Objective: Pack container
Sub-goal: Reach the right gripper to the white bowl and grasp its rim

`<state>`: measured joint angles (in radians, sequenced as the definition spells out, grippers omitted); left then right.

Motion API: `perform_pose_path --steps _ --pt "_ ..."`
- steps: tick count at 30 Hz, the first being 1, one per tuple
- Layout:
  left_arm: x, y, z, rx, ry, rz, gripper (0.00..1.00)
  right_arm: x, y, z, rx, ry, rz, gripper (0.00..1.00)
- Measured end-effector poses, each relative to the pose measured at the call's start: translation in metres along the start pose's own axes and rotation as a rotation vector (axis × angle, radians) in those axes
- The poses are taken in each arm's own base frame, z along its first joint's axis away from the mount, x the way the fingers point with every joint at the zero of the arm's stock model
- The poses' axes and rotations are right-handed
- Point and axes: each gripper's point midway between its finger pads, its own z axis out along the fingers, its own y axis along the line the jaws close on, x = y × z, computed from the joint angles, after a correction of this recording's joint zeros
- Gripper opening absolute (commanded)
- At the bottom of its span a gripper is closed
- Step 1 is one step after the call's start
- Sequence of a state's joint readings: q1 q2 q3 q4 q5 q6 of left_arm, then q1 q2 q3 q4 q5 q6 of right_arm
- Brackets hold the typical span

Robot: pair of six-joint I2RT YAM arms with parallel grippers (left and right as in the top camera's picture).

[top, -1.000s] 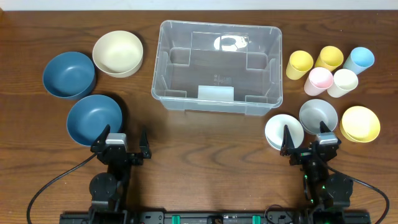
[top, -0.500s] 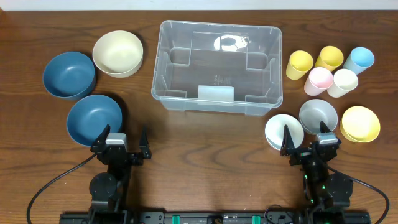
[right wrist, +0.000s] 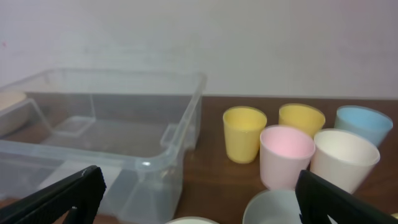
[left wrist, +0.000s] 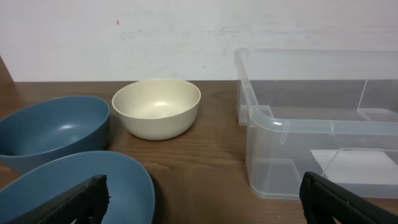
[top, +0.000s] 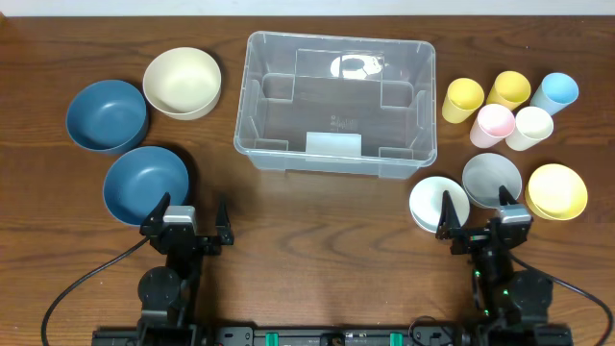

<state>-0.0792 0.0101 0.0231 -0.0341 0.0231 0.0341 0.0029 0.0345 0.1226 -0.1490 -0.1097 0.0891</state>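
The clear plastic container (top: 336, 104) stands empty at the table's back centre; it also shows in the left wrist view (left wrist: 323, 118) and the right wrist view (right wrist: 106, 124). My left gripper (top: 187, 219) is open and empty near the front left, just in front of a blue bowl (top: 146, 183). My right gripper (top: 478, 217) is open and empty at the front right, over a white bowl (top: 437, 202) and beside a grey bowl (top: 491, 178).
Left: another blue bowl (top: 106, 115) and a cream bowl (top: 182, 82). Right: a yellow bowl (top: 556, 190) and several cups, yellow (top: 463, 99), yellow (top: 508, 89), blue (top: 554, 92), pink (top: 492, 124), white (top: 529, 127).
The right arm has risen slightly. Nothing else has moved.
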Motion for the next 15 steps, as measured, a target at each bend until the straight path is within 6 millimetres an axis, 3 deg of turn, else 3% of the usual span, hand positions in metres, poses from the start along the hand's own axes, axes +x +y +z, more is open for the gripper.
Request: perform_pose_path --steps 5,7,12,15 --pt "0.000 0.000 0.000 0.000 0.000 0.000 0.98 -0.042 0.013 -0.008 -0.034 0.125 0.078 0.99" --pt "0.000 0.000 0.000 0.000 0.000 0.000 0.98 -0.051 0.022 -0.006 -0.069 0.238 0.118 0.99" --pt "0.000 0.000 0.000 0.000 0.000 0.000 0.98 -0.039 0.041 0.005 -0.149 0.518 0.207 0.99" --pt "0.000 0.000 0.000 0.000 0.000 0.000 0.98 -0.020 0.052 0.011 -0.211 0.657 0.261 0.99"
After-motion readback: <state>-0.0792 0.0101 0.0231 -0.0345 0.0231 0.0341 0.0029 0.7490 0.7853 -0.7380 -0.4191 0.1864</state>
